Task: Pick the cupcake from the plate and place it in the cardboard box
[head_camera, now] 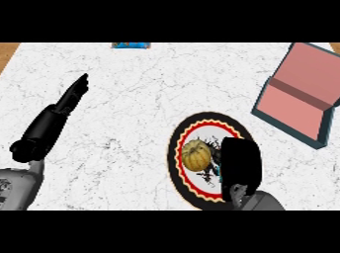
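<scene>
1. Cupcake point(195, 153) sitting on the plate point(190, 123), right of a small yellow pumpkin and mostly hidden by the right hand, not lifted yet; grasp not yet closed, by the look of it.
2. Right hand point(240, 160) lying over the right half of the plate and over the cupcake; fingers point(214, 164) pointed toward the cake, though whether spread wide or already curling is not possible to tell from this steep angle.
3. Best to settle the fingers on either side of the cake's body rather than on the crown, low enough to catch the wrapper and not crush the top.
4. Worth keeping the palm clear of the plate's patterned rim while closing, so as not to nudge the plate along the table point(136, 79).
5. Close only once the cake sits squarely between thumb and fingers; a push from one side alone would likely slide it leftward off the plate's centre.
6. Lift straight up before any sideways travel, to clear the plate's edge.
7. Cardboard box point(304, 94) lying up and to the right of the plate, well apart from it, its pink inside showing and the flap open; carry the cake up and rightward, then lower into the open part and not onto the wall.
8. Left hand point(74, 94) resting at the left of the table, fingers straight, holding nothing; fine to leave out of the way.
</scene>
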Available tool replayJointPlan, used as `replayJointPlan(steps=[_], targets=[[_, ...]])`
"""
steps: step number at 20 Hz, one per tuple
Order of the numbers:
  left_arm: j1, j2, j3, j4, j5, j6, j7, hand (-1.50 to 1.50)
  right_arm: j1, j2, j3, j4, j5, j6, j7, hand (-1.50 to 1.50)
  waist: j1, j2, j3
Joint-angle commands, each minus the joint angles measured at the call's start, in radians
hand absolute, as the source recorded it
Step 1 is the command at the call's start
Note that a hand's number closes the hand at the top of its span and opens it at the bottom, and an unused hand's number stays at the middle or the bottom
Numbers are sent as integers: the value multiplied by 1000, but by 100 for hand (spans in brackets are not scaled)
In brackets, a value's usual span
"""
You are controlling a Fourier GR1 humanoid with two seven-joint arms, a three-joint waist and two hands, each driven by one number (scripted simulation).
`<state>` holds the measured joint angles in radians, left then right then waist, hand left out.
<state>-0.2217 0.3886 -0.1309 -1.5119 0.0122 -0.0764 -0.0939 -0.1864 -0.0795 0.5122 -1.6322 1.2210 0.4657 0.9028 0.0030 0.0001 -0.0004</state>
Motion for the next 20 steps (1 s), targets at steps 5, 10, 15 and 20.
replayJointPlan(steps=[5, 10, 15, 20], targets=[[-23, -14, -19, -15, -3, -14, 0, 0, -139, -22, 152, -12, -204, -64, -545, 150, 54, 12, 5], [0, -4, 8, -19, 18, -30, 19, 0, -221, -57, 134, -17, -181, -218, -737, 150, 16, 1, 2], [-11, -9, 21, -57, 1, -20, 72, 0, -250, -149, 19, -156, -201, -213, -824, 150, -3, -2, 1], [31, 13, 55, -24, 7, -51, 5, 0, -263, -91, -134, -307, -239, -163, -670, 150, -9, -4, 0]])
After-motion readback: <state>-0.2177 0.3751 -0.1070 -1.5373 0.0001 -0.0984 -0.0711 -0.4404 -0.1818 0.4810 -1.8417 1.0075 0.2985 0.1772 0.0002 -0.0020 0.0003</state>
